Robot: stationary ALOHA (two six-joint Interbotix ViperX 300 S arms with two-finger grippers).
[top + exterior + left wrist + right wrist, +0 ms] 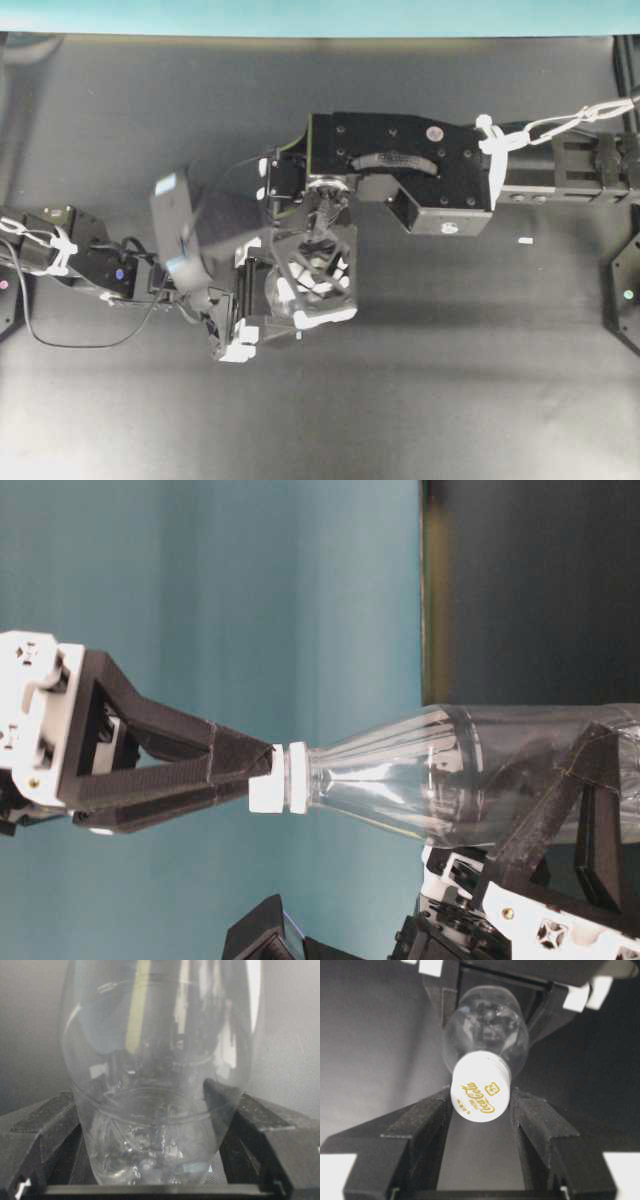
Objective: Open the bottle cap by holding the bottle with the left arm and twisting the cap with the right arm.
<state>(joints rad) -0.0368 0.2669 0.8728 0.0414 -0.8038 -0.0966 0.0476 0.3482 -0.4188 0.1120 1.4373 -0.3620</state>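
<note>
1. Bottle (480, 770) is clear plastic with rounded shoulders. It's standing on the black table (420, 400), and the table-level view is rotated so the bottle reads as lying sideways with its neck pointing left.
2. Left gripper (155, 1125) is clamped on the bottle body. In the left wrist view the black fingers (45, 1125) press both sides of the lower body, with the bottle base sitting deep between them.
3. Left arm (90, 262) comes in from the left edge of the overhead view, with black wires and a white cable tie showing near its base.
4. Bottle cap (481, 1086) is white with gold script on top, and it's on the neck.
5. Right gripper (481, 1110) is closed on the cap. In the right wrist view both black fingers (422, 1120) touch the cap's sides. The table-level view shows the same fingertips meeting the cap (278, 778) from the left.
6. Right arm (420, 165) reaches in from the right of the overhead view, its flat housing carrying a small dot sticker. Its lattice gripper (315, 265) sits directly over the bottle, hiding most of it from above.
7. A small white scrap (525, 241) lies on the table to the right, well apart from both grippers.
</note>
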